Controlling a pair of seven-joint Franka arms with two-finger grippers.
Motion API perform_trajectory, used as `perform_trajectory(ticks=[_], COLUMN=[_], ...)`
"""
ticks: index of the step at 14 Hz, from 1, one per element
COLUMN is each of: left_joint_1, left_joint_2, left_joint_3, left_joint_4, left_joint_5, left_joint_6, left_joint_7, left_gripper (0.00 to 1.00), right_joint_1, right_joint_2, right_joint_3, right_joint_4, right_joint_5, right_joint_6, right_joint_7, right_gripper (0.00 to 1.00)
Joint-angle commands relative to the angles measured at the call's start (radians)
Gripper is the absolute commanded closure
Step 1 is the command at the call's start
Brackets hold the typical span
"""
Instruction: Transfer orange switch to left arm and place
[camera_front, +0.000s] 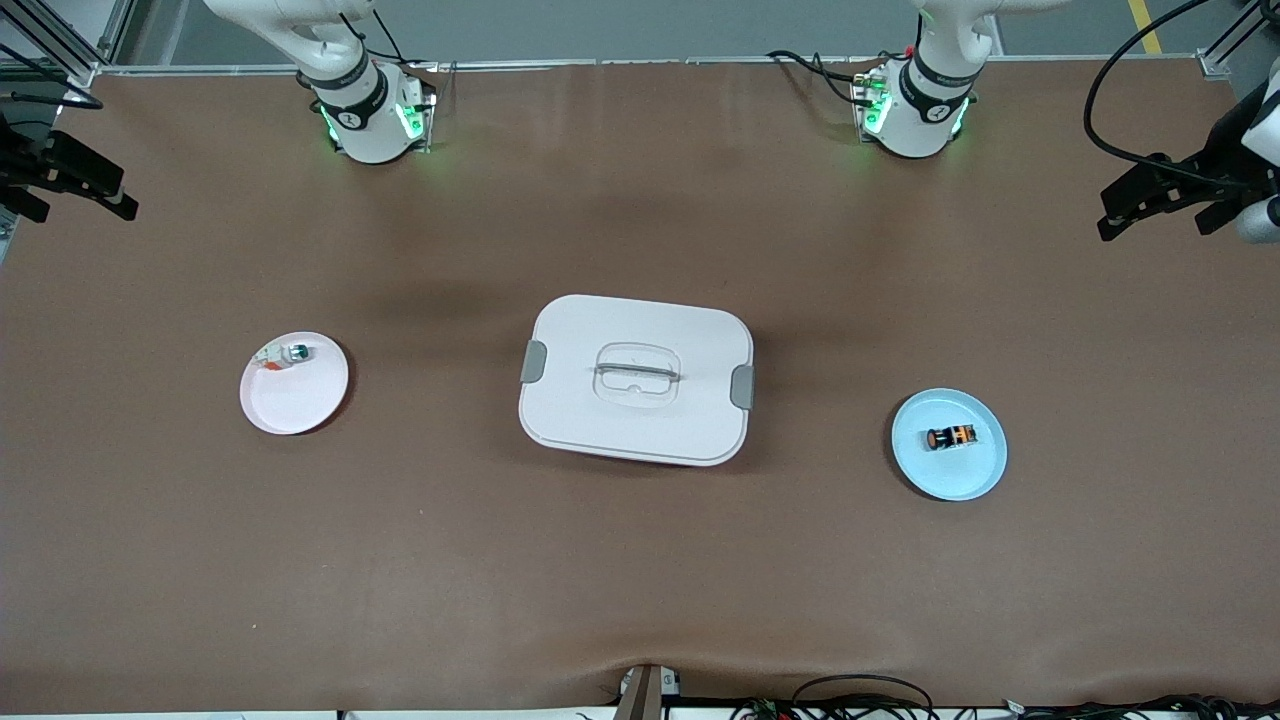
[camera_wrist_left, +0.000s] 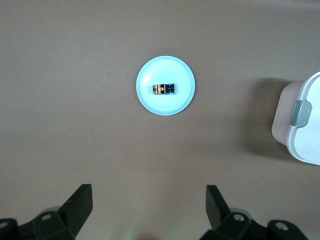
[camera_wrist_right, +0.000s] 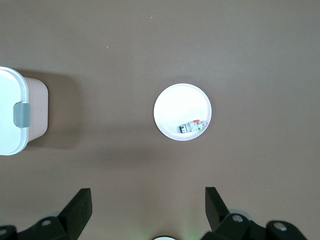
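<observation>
The orange switch (camera_front: 950, 437) lies on a light-blue plate (camera_front: 975, 475) toward the left arm's end of the table. It also shows in the left wrist view (camera_wrist_left: 164, 88). The white lidded box (camera_front: 636, 378) stands in the middle of the table between the two plates. My left gripper (camera_front: 1155, 215) is raised high, open and empty (camera_wrist_left: 149, 205); the blue plate lies below it. My right gripper (camera_front: 80, 200) is raised high at the right arm's end, open and empty (camera_wrist_right: 147, 205).
A pink plate (camera_front: 300, 400) toward the right arm's end holds a small white-and-green part (camera_front: 290, 353), also in the right wrist view (camera_wrist_right: 192, 127). The box's corner shows in both wrist views (camera_wrist_left: 305, 120) (camera_wrist_right: 15, 117). Cables lie along the table's near edge.
</observation>
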Motion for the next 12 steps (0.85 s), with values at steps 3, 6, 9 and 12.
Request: perform_trajectory(ticks=[3, 6, 9, 12], left_joint_1=[0.008, 0.01, 0.011, 0.011], left_joint_2=[-0.044, -0.035, -0.032, -0.033], left_joint_3=[-0.005, -0.003, -0.002, 0.008], left_joint_4=[-0.042, -0.032, -0.029, -0.023], left_joint_5=[-0.003, -0.006, -0.01, -0.012], left_joint_6=[0.006, 0.004, 0.004, 0.004], left_joint_7=[-0.011, 0.0, 0.012, 0.029], left_gripper=[0.0, 0.0, 0.0, 0.0], right_joint_1=[-0.014, -0.016, -0.011, -0.014], right_joint_2=[-0.02, -0.02, -0.02, -0.02], right_joint_3=[0.011, 0.011, 0.014, 0.012], right_joint_4=[-0.018, -0.018, -0.018, -0.018], right_joint_5=[-0.009, -0.009, -0.038, -0.039], right_joint_6=[-0.013, -0.023, -0.024, -0.032], right_joint_7=[-0.01, -0.007, 0.005, 0.028], right_gripper=[0.0, 0.0, 0.0, 0.0])
